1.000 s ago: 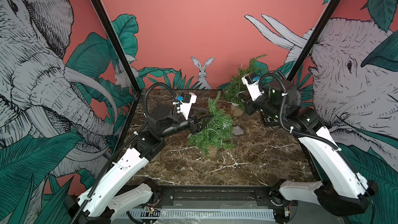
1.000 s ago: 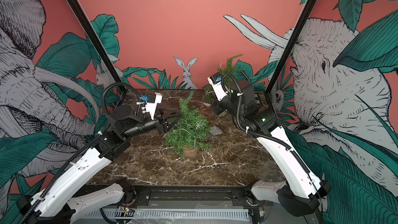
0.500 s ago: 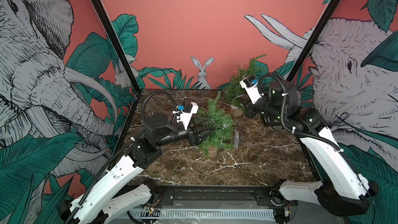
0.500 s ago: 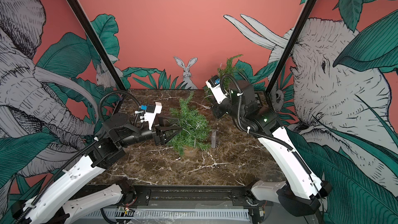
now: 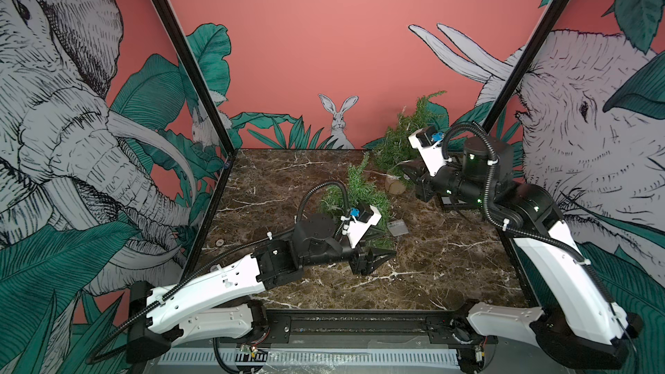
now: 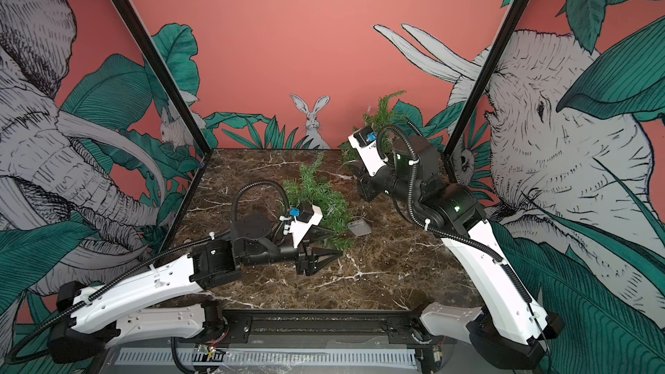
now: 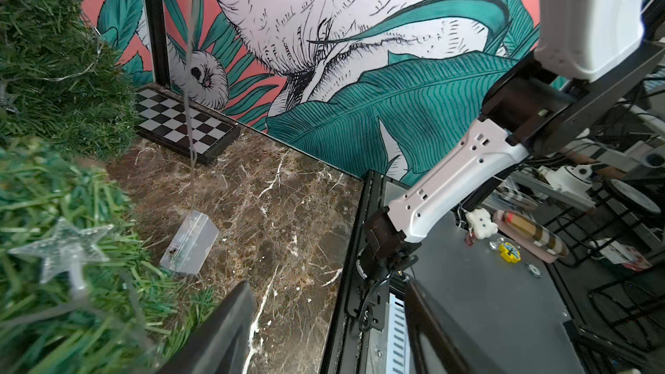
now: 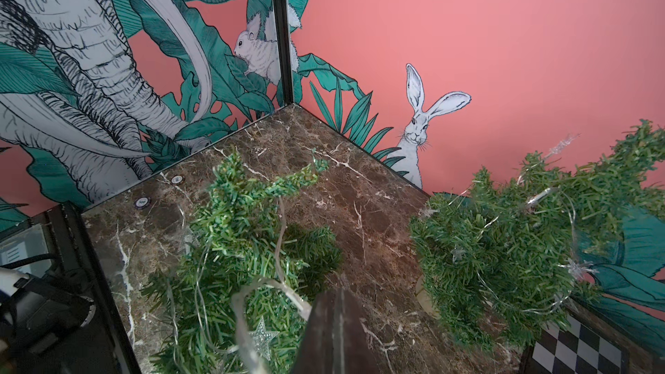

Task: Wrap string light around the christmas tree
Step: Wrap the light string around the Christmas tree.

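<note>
- The left gripper (image 5: 390,245) sits low at the near side of the christmas tree (image 5: 363,192). Its fingers (image 7: 223,336) are spread wide and hold nothing.
- The right gripper (image 8: 333,296), far right of that tree, has its fingers pressed together, pinching the string light (image 8: 277,242) wire.
- The wire drapes over the tree, which stands mid-table.
- The clear battery box (image 7: 189,242) hangs from the wire above the marble table (image 5: 273,181), just right of the tree.
- A second tree (image 5: 403,138) stands in the far right corner.
</note>
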`<state>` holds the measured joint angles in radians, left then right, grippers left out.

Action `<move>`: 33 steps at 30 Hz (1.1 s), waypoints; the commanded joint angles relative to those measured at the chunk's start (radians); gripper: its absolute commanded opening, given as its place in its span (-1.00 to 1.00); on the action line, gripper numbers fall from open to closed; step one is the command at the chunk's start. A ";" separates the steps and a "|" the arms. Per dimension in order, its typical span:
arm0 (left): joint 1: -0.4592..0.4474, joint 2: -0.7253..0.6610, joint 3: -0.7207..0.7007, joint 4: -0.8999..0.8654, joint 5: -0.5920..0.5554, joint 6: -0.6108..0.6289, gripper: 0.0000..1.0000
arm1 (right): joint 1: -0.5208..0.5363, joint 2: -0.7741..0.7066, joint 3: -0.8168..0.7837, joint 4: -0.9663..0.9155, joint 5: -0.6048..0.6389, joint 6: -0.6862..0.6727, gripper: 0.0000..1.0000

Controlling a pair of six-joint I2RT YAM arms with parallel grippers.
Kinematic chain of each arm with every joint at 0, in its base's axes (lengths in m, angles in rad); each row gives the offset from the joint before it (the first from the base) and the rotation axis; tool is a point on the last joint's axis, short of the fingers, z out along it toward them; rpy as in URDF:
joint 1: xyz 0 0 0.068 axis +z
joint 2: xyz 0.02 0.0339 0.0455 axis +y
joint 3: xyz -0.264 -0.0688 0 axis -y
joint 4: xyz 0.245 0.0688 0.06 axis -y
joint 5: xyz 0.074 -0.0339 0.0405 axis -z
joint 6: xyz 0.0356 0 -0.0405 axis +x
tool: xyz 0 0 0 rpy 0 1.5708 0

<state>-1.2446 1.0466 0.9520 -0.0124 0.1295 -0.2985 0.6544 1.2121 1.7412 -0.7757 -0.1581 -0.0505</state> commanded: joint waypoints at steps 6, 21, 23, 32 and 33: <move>-0.170 0.131 -0.035 0.094 -0.369 -0.010 0.48 | 0.005 -0.031 0.027 0.070 -0.044 0.024 -1.00; -0.189 0.279 -0.262 0.348 -0.635 0.045 0.87 | 0.004 -0.045 0.042 0.082 -0.145 0.034 -1.00; -0.187 0.303 -0.278 0.437 -0.662 0.086 0.90 | 0.005 -0.050 0.038 0.080 -0.147 0.034 -1.00; -0.129 0.392 -0.271 0.629 -0.673 0.192 0.91 | 0.005 -0.072 0.028 0.082 -0.183 0.033 -1.00; -0.120 0.402 -0.270 0.644 -0.683 0.196 0.91 | 0.005 -0.072 0.027 0.081 -0.191 0.033 -1.00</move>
<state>-1.3819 1.4399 0.6819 0.5266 -0.5171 -0.1459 0.6544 1.1561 1.7481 -0.7406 -0.3050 -0.0254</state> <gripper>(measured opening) 0.955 0.054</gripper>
